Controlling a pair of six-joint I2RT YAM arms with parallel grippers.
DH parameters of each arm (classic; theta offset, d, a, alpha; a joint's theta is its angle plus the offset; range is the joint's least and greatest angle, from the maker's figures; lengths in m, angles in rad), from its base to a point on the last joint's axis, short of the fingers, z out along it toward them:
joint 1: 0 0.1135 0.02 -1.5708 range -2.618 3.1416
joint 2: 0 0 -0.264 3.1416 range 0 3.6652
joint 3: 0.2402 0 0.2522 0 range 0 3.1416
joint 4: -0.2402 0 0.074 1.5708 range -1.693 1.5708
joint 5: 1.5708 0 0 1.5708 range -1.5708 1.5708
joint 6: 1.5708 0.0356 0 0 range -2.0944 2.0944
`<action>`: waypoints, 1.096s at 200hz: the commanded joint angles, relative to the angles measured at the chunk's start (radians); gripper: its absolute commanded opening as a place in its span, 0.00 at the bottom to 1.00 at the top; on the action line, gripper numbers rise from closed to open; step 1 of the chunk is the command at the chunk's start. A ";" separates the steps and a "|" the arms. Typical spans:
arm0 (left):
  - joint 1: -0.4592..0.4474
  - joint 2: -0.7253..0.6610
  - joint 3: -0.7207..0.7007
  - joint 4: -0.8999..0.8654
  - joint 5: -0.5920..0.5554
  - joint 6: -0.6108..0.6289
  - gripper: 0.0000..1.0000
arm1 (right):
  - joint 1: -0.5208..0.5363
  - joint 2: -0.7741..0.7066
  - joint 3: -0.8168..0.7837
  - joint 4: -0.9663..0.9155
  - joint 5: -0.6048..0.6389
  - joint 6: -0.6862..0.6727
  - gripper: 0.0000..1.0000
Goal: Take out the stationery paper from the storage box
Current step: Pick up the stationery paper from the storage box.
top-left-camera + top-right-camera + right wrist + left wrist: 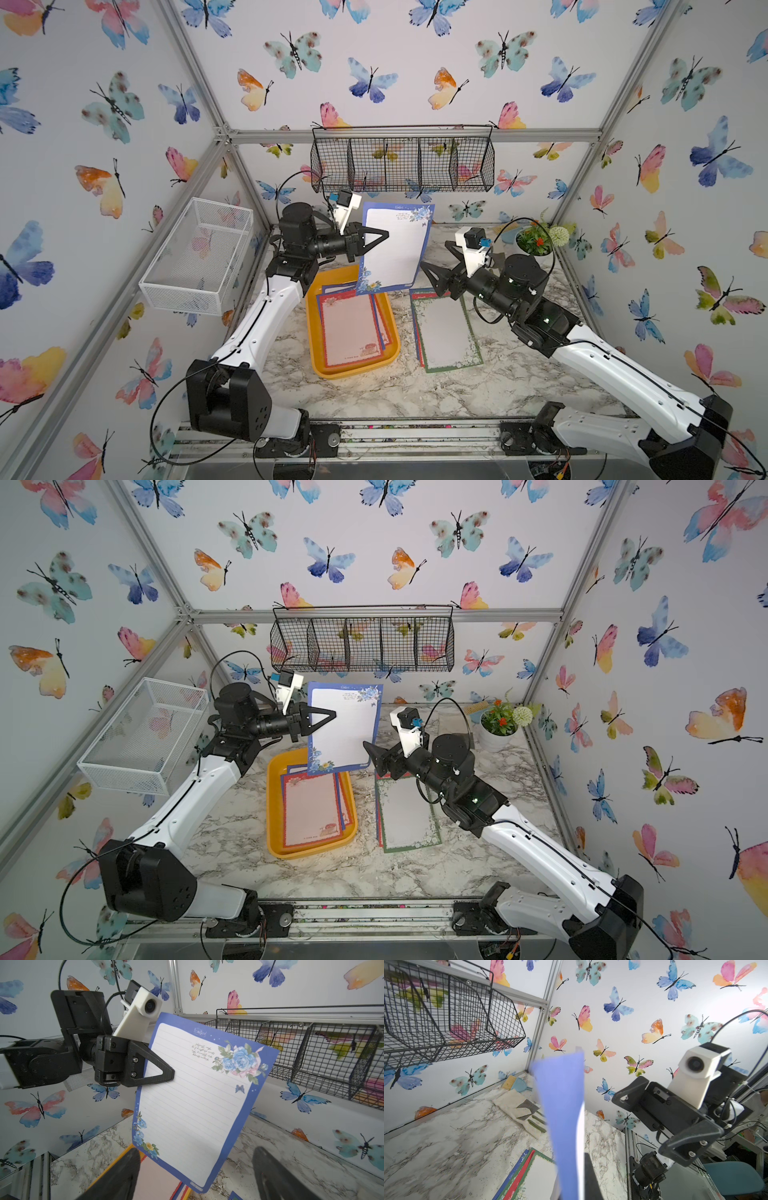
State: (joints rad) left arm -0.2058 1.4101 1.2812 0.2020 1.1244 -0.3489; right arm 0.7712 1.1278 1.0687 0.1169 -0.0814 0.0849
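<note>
The blue-bordered sheet, clamped upright in the closed left gripper, hides the far end of the storage box below, while the right gripper gapes empty beside its lower edge.

The left arm and right arm are built of smooth white shells joined by black housings. A thin black cable is run along each and looped free near base and wrist. A small green light is shown on a black joint of the right arm. The left gripper and right gripper are made of black plastic; their triangular, open-framed jaws are fastened with silver screws. A white camera block with a round lens is mounted over each wrist.
</note>
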 commanded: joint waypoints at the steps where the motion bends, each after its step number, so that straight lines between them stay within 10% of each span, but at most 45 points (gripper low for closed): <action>1: 0.026 -0.034 -0.029 0.185 0.063 -0.111 0.00 | -0.042 0.009 0.028 0.083 -0.093 0.004 0.87; 81: 0.052 -0.073 -0.144 0.543 0.089 -0.385 0.00 | -0.153 0.118 0.047 0.252 -0.443 0.026 0.82; 219: 0.050 -0.147 -0.216 0.637 0.073 -0.443 0.00 | -0.188 0.285 0.141 0.438 -0.830 0.146 0.59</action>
State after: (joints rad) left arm -0.1524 1.3067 1.0698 0.7910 1.1889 -0.7830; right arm 0.5858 1.4048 1.1725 0.4995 -0.8215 0.1871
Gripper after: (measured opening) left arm 0.047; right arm 0.635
